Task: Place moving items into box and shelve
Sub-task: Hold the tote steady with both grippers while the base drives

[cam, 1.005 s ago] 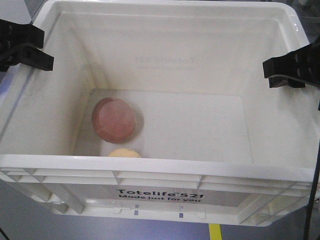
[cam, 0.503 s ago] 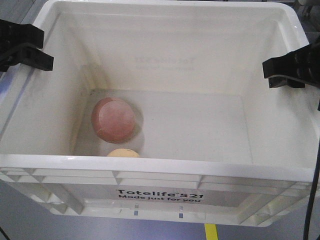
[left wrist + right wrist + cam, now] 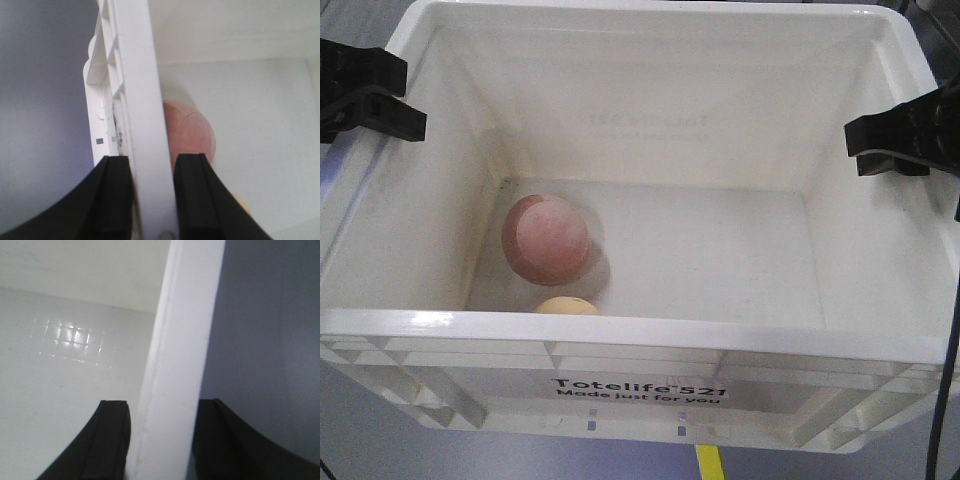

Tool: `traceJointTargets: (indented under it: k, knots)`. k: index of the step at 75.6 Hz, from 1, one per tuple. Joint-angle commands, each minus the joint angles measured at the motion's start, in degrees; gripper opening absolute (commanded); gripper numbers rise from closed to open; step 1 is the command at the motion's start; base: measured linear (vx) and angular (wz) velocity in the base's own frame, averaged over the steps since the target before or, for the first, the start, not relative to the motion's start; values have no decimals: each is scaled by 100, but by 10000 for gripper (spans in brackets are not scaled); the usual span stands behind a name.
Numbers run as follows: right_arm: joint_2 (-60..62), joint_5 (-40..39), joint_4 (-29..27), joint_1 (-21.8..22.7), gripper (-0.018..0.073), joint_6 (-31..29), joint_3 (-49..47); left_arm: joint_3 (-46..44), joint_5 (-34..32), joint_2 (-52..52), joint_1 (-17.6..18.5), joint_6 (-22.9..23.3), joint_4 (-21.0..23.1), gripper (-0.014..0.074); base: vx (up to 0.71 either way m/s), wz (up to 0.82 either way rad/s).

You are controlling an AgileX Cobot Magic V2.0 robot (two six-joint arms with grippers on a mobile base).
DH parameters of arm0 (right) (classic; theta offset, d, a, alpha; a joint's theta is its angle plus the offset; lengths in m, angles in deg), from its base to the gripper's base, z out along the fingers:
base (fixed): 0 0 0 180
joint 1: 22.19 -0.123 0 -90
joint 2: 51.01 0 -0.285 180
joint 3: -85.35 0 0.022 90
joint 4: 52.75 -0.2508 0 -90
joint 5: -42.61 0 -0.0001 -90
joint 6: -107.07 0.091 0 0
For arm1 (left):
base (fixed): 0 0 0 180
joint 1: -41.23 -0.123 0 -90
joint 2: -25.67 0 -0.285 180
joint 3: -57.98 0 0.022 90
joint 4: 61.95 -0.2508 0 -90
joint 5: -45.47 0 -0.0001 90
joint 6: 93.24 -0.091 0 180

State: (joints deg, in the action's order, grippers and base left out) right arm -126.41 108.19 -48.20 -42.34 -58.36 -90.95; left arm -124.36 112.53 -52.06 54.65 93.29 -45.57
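The white box [image 3: 640, 336] with "Totelife 521" print fills the front view. It is gripped by its two side rims. My left gripper [image 3: 413, 96] is shut on the left rim [image 3: 140, 100], one finger outside and one inside [image 3: 152, 166]. On the right rim [image 3: 185, 330], my right gripper [image 3: 856, 148] is shut the same way [image 3: 162, 408]. Both moving items lie on the box floor at the left: the reddish-pink ball [image 3: 546, 239] [image 3: 192, 135], and the pale yellow object [image 3: 566, 306] just in front of it, half hidden behind the front rim.
Grey floor shows under and around the box, with a yellow floor line [image 3: 708, 462] below its front edge. A black cable [image 3: 948, 380] hangs down at the right edge.
The yellow floor line has slid left under the box, while box and grippers keep their place in the view. The ball has stayed in place.
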Motion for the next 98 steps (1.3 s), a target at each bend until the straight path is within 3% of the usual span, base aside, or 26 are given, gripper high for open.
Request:
traceJointTargets:
  k: [1, 98]
  knots:
    - [158, -456, 274, 29, -6, 78, -247, -300, -596, 240, 45, -48, 515, -3, 53, -32]
    - [158, -455, 258, 29, -6, 78, -247, -300, -596, 240, 45, -48, 481, -3, 49, -50]
